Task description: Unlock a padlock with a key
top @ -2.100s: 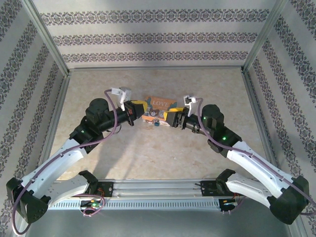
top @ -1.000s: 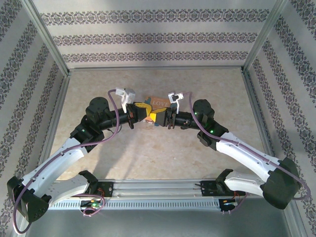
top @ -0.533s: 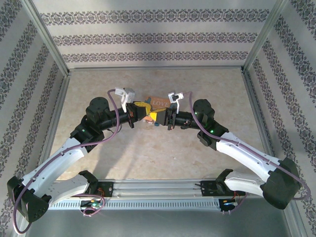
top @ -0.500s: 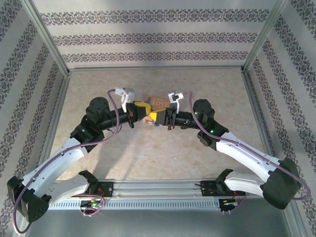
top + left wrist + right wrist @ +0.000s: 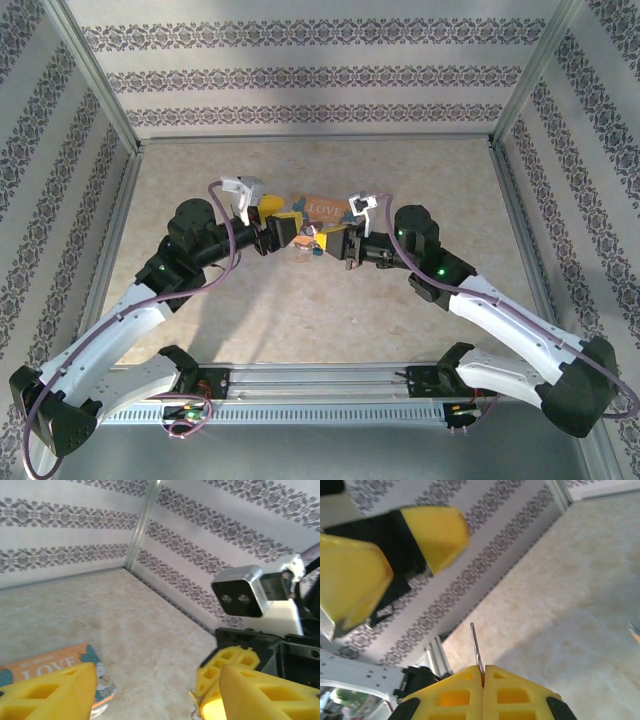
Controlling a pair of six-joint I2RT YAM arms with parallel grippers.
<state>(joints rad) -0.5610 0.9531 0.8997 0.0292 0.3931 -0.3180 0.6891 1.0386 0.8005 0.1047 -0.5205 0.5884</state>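
Observation:
My right gripper is shut on the key, whose thin metal blade sticks out between the yellow fingertips. In the top view the right gripper faces my left gripper a short way apart over the middle of the table. A tiny silvery thing with a teal spot, the padlock, lies between them; I cannot tell if anything touches it. The left gripper is open with nothing between its yellow fingers.
The orange "LOVE" box lies flat just behind the grippers; its corner lies under the left fingers. The right wrist's camera housing sits close to the left gripper. Patterned walls and metal posts fence the table.
The left gripper has gone from shut to open and drawn back a little to the left. The right gripper has closed and then shifted slightly right.

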